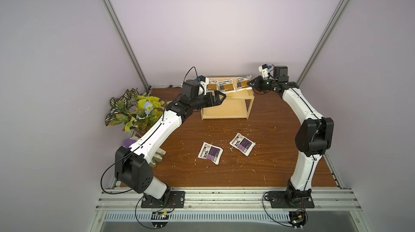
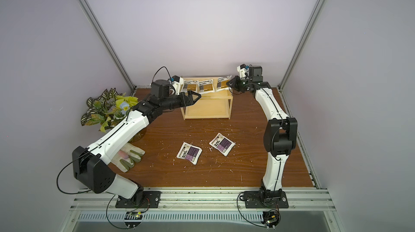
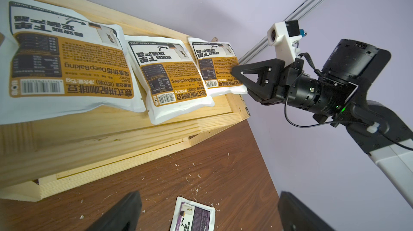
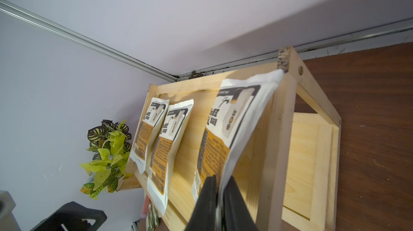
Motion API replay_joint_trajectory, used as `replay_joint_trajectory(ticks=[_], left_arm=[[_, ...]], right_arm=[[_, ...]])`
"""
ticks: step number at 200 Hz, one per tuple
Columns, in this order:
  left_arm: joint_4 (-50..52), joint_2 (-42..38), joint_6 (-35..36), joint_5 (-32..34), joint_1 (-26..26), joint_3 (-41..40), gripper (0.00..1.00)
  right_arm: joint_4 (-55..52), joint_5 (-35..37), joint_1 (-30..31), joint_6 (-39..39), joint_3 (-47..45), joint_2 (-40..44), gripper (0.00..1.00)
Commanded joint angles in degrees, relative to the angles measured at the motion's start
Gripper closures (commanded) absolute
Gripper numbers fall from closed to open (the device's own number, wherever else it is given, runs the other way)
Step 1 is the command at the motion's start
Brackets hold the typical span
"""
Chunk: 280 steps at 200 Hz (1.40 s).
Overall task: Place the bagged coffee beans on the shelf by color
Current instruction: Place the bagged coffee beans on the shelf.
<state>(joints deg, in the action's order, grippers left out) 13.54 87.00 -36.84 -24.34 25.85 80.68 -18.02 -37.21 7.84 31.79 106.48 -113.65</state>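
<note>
right pincer (image 4: 221, 180): nearly closed, pinching orange pouch (image 4: 214, 147) edge at shelf (image 4: 283, 129) top | left pincer (image 3: 209, 193): spread wide, empty

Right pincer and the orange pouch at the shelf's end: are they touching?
Touching. The right wrist view shows the orange pouch, its white edge caught between the fingers of the right pincer.
</note>
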Motion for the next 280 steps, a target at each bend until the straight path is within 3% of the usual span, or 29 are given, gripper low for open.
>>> replay_joint_trajectory(ticks=[1,55,153,280], left_arm=[[-1.6,-0.9,0.0,-0.4,-0.3,-0.4,0.00],[-2.0,-0.8,0.1,-0.7,-0.3,-0.6,0.00],[-3.1,-1.1,-0.3,-0.8,-0.3,-0.8,0.01],[-3.9,-2.0,-0.3,-0.9,-0.3,-1.9,0.00]], right_arm=[[0.7,0.8,0.5,-0.3,2.5,0.2,0.74],[-1.6,2.8,0.7,-1.2,5.2,-0.5,0.51],[-8.3,7.2,3.4,-5.0,11.3,-2.2,0.48],[-11.2,16.9,3.8,-6.3,11.1,0.8,0.46]])
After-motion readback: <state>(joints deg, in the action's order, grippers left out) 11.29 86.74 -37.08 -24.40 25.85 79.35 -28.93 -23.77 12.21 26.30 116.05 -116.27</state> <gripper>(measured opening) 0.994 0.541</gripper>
